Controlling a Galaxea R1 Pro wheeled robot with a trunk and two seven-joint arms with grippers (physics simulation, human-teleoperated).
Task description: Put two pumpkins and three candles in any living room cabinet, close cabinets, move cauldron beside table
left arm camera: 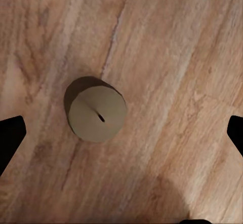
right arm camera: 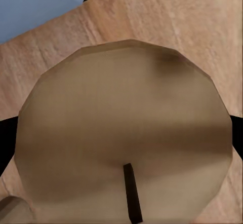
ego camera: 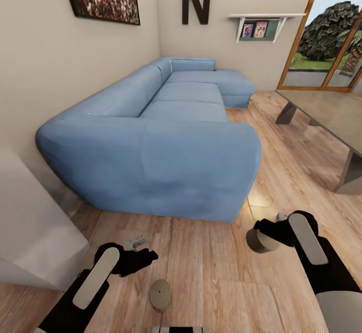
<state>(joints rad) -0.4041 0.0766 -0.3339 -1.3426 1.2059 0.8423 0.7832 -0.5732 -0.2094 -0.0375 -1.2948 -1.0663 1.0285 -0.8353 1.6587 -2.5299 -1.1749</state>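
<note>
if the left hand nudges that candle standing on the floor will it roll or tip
The candle is a short, wide cylinder standing on its flat end on the wood floor, so a low nudge would probably slide it, not tip it. If knocked over, its round side would likely roll. It looks stiff and solid.

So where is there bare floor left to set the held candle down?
Bare wood floor lies between the blue sofa and the grey table. It is crowded nearer the grippers: a standing candle sits between them, and another candle is in the right gripper.
</note>
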